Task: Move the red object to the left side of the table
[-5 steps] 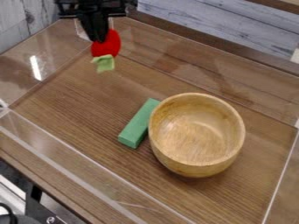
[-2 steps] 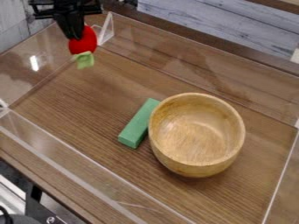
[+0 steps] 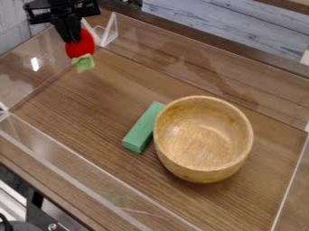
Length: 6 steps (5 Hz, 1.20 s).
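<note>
High oblique view over whole tabletop (image 3: 103,113)

fruit (image 3: 81,42): red, green tip | block (image 3: 144,126): green | bowl (image 3: 203,138): tan | table (image 3: 90,108): brown wood-grain

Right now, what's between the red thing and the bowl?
The green block, right beside the bowl, and bare wood from there to the red thing, in the camera view.

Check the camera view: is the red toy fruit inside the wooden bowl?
No, the red toy fruit is up at the jaws near the far-left edge, well away from the wooden bowl.
</note>
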### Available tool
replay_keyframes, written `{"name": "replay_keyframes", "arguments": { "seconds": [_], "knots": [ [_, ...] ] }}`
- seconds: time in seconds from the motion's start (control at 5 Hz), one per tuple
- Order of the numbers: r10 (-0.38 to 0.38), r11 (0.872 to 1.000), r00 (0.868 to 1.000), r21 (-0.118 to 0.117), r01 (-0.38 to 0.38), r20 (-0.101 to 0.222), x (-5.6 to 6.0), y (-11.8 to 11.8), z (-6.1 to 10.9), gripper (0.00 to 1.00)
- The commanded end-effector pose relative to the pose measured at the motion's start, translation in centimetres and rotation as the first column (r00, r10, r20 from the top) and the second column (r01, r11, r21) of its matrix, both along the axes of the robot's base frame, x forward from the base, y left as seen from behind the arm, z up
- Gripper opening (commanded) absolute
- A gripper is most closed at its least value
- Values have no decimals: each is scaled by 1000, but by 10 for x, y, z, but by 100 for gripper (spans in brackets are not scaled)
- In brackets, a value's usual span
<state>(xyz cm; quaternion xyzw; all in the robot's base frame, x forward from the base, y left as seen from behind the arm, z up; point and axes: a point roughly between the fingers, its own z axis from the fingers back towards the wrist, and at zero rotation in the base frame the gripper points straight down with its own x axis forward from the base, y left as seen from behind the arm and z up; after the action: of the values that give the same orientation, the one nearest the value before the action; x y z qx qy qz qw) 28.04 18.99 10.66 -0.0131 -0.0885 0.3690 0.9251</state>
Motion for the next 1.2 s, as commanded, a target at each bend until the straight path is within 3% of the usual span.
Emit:
{"name": "replay_keyframes", "arguments": {
  "seconds": [0.0, 0.2, 0.4, 0.6, 1.0],
  "knots": [
    [130, 991, 991, 7, -130, 21, 0, 5, 9, 0],
    [249, 969, 969, -5, -249, 10, 1, 6, 6, 0],
    [365, 931, 931, -18, -365, -4, 2, 6, 3, 0],
    [474, 880, 880, -30, -475, -22, 3, 6, 0, 0],
    [673, 736, 737, -49, -675, -63, 8, 10, -4, 0]
  ]
}}
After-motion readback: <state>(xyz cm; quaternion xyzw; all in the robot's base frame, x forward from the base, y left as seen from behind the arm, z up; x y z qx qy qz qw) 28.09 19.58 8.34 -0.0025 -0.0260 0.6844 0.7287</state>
